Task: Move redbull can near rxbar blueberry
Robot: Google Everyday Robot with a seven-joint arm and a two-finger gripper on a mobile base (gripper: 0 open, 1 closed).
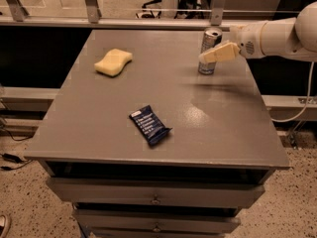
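The redbull can (210, 39) is seen standing upright at the far right of the bench (89, 118), near the back edge. Its long axis is vertical, with the shiny top turned upward. The tool (212, 55) is reached in from the right on the white arm (277, 35) and is set at mid-height against the can, a pale part of it crossing the can's front. Whether the tool is released or clenched on the can cannot be told from this view.

The rxbar blueberry (150, 125) is laid flat near the front of the bench, left of the can and well apart from it. Its long axis is set on a diagonal, from far-left to near-right. A pale yellow sponge (113, 62) is placed at the far left and is not part of the task.

The step in hand is judged to be the taking of the can; no carrying is shown. A firm hold at mid-height is called for next, then a move toward the front and to the left, with the can kept vertical, since so slim a can is easily tipped. It should be set down just beside the wrapper, not on it.
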